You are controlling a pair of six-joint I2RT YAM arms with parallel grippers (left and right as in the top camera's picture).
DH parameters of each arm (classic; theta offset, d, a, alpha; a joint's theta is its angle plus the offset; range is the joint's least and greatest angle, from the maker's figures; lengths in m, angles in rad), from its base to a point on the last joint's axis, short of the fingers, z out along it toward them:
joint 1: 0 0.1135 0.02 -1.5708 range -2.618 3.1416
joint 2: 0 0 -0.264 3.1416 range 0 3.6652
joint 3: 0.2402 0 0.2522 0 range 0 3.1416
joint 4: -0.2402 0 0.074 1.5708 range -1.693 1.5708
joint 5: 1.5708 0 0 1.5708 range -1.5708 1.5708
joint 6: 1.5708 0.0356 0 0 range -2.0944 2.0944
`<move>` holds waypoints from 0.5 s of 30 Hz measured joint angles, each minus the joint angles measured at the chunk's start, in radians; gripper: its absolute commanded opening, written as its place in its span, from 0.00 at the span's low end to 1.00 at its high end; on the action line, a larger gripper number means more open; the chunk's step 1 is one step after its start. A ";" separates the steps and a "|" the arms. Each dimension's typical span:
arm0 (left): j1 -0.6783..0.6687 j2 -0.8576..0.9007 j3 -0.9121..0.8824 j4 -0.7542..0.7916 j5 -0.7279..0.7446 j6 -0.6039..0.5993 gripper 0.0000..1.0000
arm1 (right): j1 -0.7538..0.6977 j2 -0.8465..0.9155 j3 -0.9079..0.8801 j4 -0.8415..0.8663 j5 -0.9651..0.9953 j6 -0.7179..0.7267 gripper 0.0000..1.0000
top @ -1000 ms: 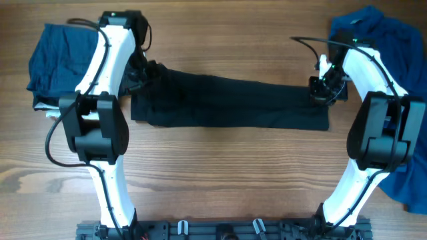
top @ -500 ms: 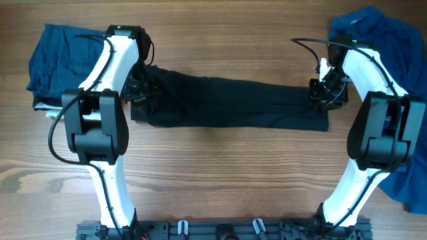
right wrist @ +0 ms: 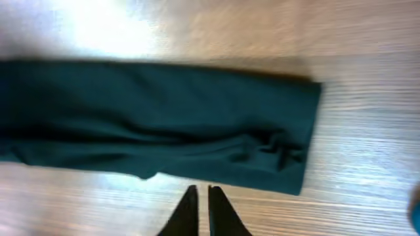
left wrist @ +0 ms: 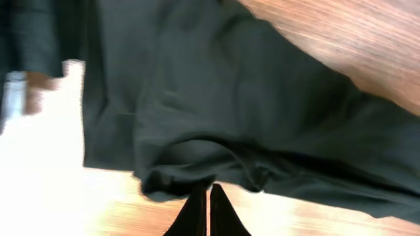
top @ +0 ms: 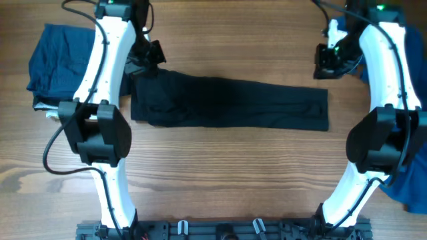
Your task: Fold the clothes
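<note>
Tabletop (top: 220, 173): wood; black shirt (top: 227, 101) lay long.
Fabric: limp, light (take end corners).
Left gripper (left wrist: 203, 191), right gripper (right wrist: 202, 190): were pinched narrow, empty.

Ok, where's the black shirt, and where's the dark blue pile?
black shirt (top: 227, 101): overhead view, middle of the folded strip.
dark blue pile (top: 57, 57): overhead view, middle of its top layer.

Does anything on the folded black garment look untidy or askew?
Slightly: the black shirt is bunched and wider at its left end, with small wrinkles near its right end.
</note>
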 measured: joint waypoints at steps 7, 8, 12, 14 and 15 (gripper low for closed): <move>-0.028 0.002 -0.245 0.193 0.016 0.000 0.04 | 0.094 0.000 -0.305 0.277 -0.023 0.000 0.04; -0.027 0.002 -0.283 0.225 0.016 0.000 0.04 | 0.103 0.000 -0.343 0.337 -0.026 0.000 0.04; -0.027 0.002 -0.426 0.353 0.016 0.000 0.04 | 0.120 0.000 -0.447 0.487 -0.029 0.000 0.04; -0.027 0.002 -0.458 0.398 0.016 0.000 0.04 | 0.121 0.000 -0.466 0.463 -0.029 0.000 0.04; -0.027 0.003 -0.465 0.404 0.015 0.000 0.04 | 0.121 0.000 -0.468 0.410 -0.029 0.000 0.04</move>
